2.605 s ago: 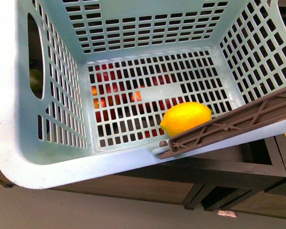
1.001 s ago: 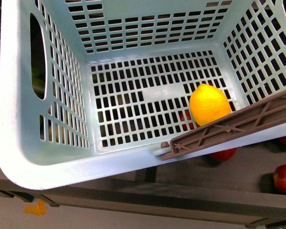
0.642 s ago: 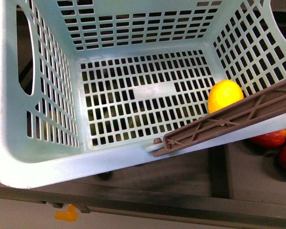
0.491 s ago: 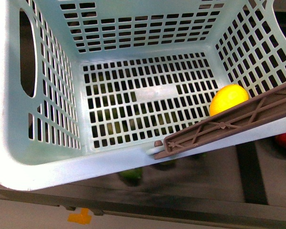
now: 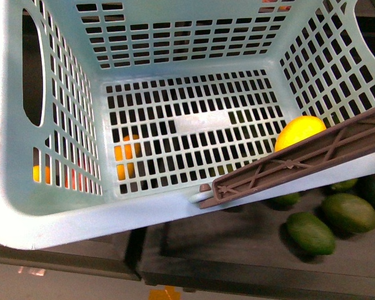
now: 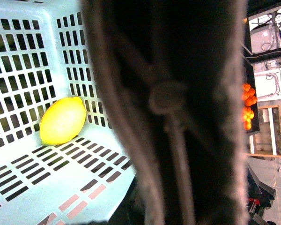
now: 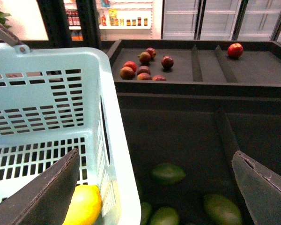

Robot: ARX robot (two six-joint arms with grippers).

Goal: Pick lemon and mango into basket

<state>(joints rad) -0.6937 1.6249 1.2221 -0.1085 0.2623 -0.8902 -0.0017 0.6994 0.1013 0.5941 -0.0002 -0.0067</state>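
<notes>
The mint-blue basket (image 5: 62,212) fills the front view, held up above dark produce bins. The lemon (image 5: 299,132) lies on its slotted floor in the near right corner, partly behind the brown handle (image 5: 300,165). In the left wrist view the lemon (image 6: 62,120) rests against the basket wall (image 6: 18,56). The blurred handle (image 6: 178,117) covers the lens there, and my left gripper is shut on it, its fingers hidden. My right gripper (image 7: 154,187) hangs open beside the basket (image 7: 61,75), over green fruit. Orange-yellow fruit (image 5: 126,157), possibly the mango, shows through the floor slots.
Green oval fruits (image 5: 309,232) lie in the dark bin under the basket's right side, also seen as green fruit (image 7: 168,173) between my right fingers. Red fruits (image 7: 145,65) sit in a far bin behind a divider. Tangerines (image 6: 247,105) are stacked in the distance.
The basket has travelled sideways over the bins: red fruit beneath it gave way to green fruit and orange-yellow fruit. The lemon rolled into the right near corner and stays there.
</notes>
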